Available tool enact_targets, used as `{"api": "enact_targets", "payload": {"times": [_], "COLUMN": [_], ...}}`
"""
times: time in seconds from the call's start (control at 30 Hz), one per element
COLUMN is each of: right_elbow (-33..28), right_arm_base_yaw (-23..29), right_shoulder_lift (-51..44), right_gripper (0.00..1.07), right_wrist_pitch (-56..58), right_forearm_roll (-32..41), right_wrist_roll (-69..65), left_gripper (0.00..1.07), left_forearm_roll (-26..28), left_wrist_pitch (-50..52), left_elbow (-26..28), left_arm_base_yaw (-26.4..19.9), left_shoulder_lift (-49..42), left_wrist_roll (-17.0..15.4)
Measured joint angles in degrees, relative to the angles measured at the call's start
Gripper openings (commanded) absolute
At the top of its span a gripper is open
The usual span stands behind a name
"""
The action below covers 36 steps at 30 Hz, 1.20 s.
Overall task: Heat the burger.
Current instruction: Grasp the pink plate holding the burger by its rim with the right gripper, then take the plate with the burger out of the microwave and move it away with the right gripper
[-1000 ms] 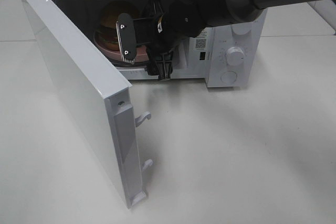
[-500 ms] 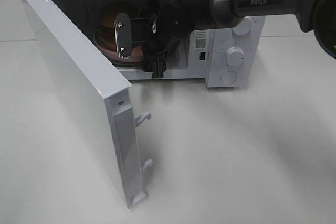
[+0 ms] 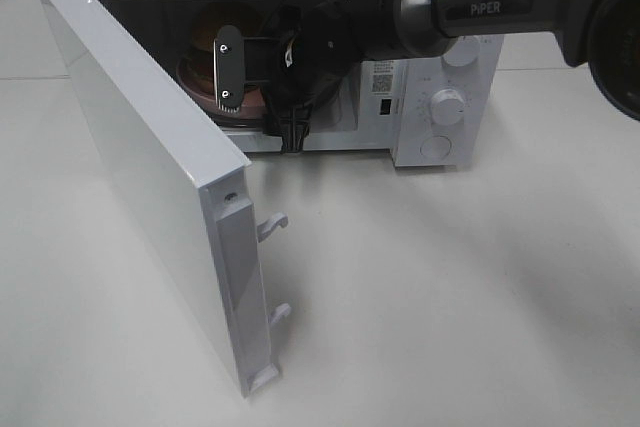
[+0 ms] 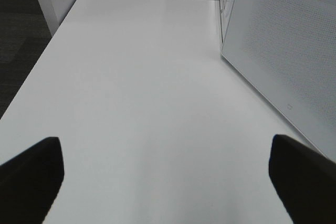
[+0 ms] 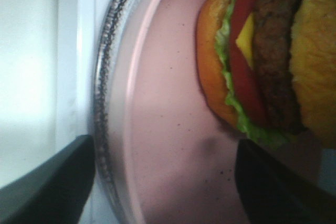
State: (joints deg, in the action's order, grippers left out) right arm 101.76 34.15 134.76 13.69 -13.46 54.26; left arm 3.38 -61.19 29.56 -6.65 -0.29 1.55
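Exterior high: right tool [image 3: 232, 69] — jaws spread — has edged deeper into the microwave [image 3: 440, 142], toward the burger [image 3: 212, 25].

My high camera sits off the arms, out in front of the microwave [image 3: 450, 77] and above it, looking down at an angle across the tabletop [image 3: 450, 297] into the open cavity from a middling distance. The left wrist camera hangs low beside the microwave's swung-out door [image 4: 283, 61], looking past the left claw [image 4: 166, 148] along the tabletop; those two views share the door and the bare tabletop beside it. The right wrist camera is inside the cavity, very near, rolled sideways, facing the plate [image 5: 157, 129] and burger [image 5: 262, 51], which the high camera also sees.
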Motion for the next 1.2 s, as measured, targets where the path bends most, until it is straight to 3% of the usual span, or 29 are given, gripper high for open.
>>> {"api": "enact_targets", "payload": {"times": [0.07,0.13,0.17,0.2,0.23,0.27,0.37,1.0,1.2], "right_elbow": [0.00,0.00,0.00,0.00,0.00,0.00,0.00,0.00,0.00], "right_arm_base_yaw": [0.00,0.11,0.11,0.29,0.29,0.46,0.57,0.57,0.57], "right_shoulder_lift": [0.00,0.00,0.00,0.00,0.00,0.00,0.00,-2.75,-3.67], "right_gripper": [0.53,0.36,0.36,0.24,0.24,0.13,0.02,0.00,0.00], "right_wrist_pitch": [0.34,2.12,2.12,3.50,3.50,4.76,5.90,11.40,15.01], "right_forearm_roll": [0.17,0.46,0.46,0.63,0.63,1.43,2.69,5.84,9.40], "right_wrist_roll": [0.00,0.00,0.00,0.00,0.00,0.00,0.11,1.66,7.62], "left_gripper": [0.98,0.98,0.98,0.98,0.98,0.98,0.98,0.98,0.98], "left_forearm_roll": [0.00,-0.17,-0.17,-0.23,-0.23,-0.23,-0.23,-0.29,-0.34], "left_wrist_pitch": [0.00,0.00,0.00,0.00,0.00,0.00,0.00,0.00,0.00], "left_elbow": [0.00,0.00,0.00,0.00,0.00,0.00,0.00,0.00,0.00], "left_arm_base_yaw": [0.00,0.00,0.00,0.00,0.00,0.00,0.00,0.00,0.00], "left_shoulder_lift": [0.00,0.00,0.00,0.00,0.00,0.00,0.00,0.00,0.00], "left_wrist_roll": [0.00,0.00,0.00,-0.06,-0.06,-0.06,-0.06,-0.06,-0.06]}}
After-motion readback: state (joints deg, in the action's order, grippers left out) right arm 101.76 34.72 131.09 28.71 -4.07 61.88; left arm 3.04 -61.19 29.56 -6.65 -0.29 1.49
